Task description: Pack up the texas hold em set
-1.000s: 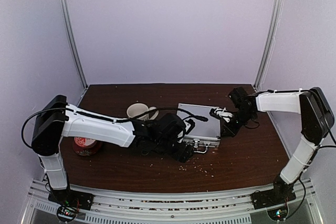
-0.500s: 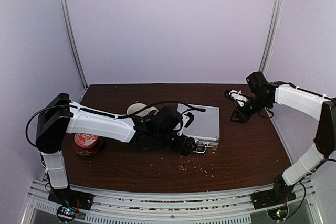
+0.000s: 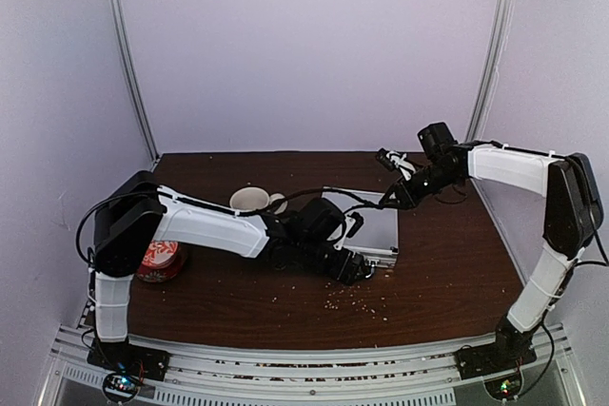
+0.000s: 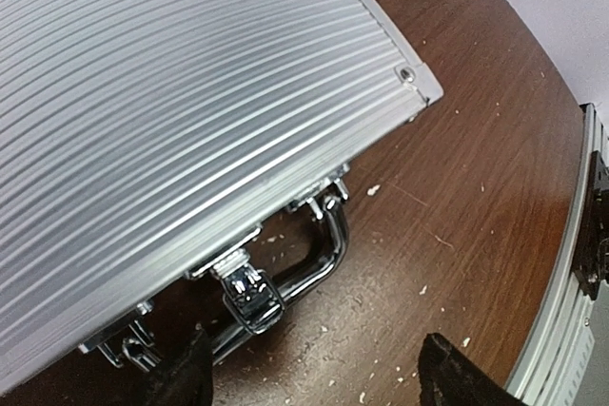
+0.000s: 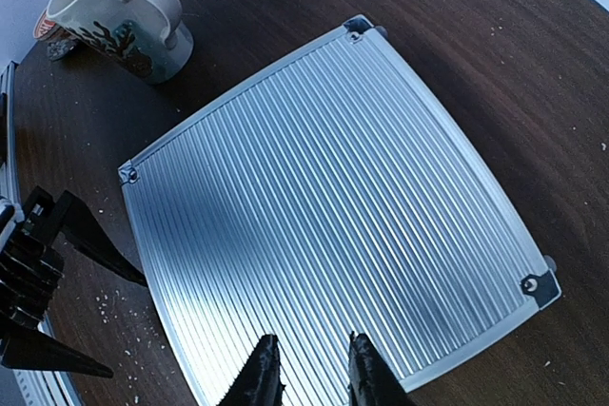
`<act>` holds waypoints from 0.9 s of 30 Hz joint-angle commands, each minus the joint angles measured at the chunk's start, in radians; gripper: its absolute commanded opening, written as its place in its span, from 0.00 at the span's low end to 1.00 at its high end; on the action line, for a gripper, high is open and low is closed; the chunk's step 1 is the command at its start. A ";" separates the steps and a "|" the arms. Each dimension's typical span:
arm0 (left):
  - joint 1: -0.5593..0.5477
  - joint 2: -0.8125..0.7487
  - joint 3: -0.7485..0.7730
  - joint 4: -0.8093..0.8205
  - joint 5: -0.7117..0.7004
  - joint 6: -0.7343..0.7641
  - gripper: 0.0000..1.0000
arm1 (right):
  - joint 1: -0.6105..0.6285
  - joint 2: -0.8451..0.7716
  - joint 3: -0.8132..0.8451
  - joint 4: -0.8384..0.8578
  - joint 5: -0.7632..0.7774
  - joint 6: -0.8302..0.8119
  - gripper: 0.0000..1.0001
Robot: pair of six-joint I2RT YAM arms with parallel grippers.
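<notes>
Swinging back in from the right, the right gripper [image 3: 391, 199] had come over the far right part of the small silver ribbed aluminium briefcase [image 3: 376, 225]; half a second before, it had hung over bare wood beside the case. Its fingers [image 5: 265, 373] stood close together with only a narrow gap between them. They held nothing and were poised above the lid, though I could not tell whether they touched it.

The left arm had also reached a little further right along the near edge of the case. The left gripper [image 3: 360, 270] sat low at the front of the case, its fingers [image 4: 186, 377] spread wide to either side of the curved metal handle [image 4: 328, 240] and the small chrome latch [image 4: 249, 297], gripping neither.

The briefcase itself had not shifted. It lay shut and flat on the dark brown wooden tabletop [image 3: 447, 273], handle toward the arms. The white patterned mug [image 3: 252, 202] stood upright near its far left corner, and the round red-and-white tin [image 3: 160, 259] was well off to the left. Pale specks [image 3: 357, 303] dotted the wood in front of the case.
</notes>
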 commanded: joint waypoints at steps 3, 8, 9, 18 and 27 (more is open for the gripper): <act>0.019 0.041 0.041 0.006 0.037 -0.020 0.75 | 0.037 0.056 -0.014 0.014 0.004 -0.023 0.26; 0.028 0.056 0.044 0.006 0.045 -0.023 0.75 | 0.046 0.093 -0.013 -0.002 0.023 -0.046 0.25; 0.030 0.061 0.044 0.007 0.050 -0.022 0.75 | 0.046 0.098 -0.014 -0.004 0.026 -0.048 0.25; 0.032 0.114 0.090 0.015 0.107 -0.019 0.75 | 0.048 0.119 -0.016 -0.022 0.031 -0.068 0.25; 0.032 0.121 0.115 0.015 0.164 -0.007 0.73 | 0.048 0.124 -0.016 -0.029 0.034 -0.074 0.25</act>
